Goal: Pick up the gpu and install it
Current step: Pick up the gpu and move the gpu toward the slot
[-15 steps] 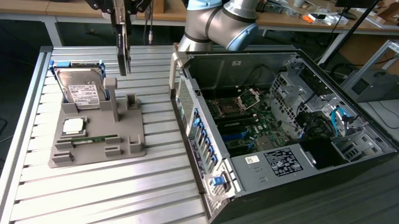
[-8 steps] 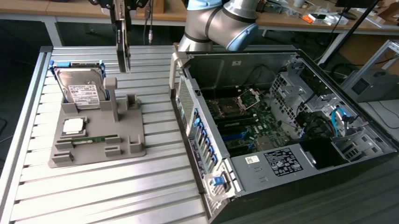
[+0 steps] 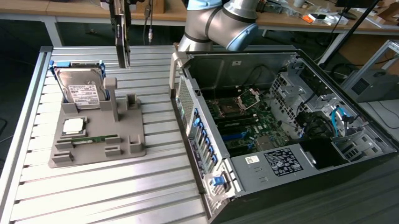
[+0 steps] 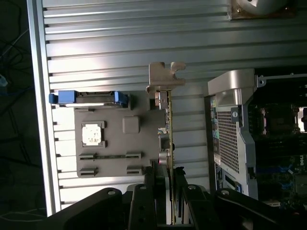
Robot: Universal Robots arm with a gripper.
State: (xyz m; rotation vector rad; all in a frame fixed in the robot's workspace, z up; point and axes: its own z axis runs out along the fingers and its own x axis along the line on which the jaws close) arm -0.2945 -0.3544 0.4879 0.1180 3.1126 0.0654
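The gpu [image 3: 121, 39] hangs on edge in the air above the far end of the slatted table, a thin dark card pointing down. My gripper [image 3: 126, 7] is shut on its upper part. In the wrist view the gpu [image 4: 167, 129] shows edge-on, its silvery metal bracket [image 4: 163, 79] at the far end, and my gripper [image 4: 166, 194] clamps it between two dark fingers [image 4: 149, 189]. The card floats over the grey holder [image 4: 120, 143], between it and the open computer case [image 4: 230, 124].
The grey holder [image 3: 128, 147] carries a hard drive [image 3: 84, 91], a processor chip [image 3: 74, 125] and a green memory stick [image 3: 93, 138]. The open computer case [image 3: 206, 140] lies at the exterior view's right with its motherboard [image 3: 249, 126] exposed. My arm [image 3: 218, 23] reaches from behind the case's far side out over the table.
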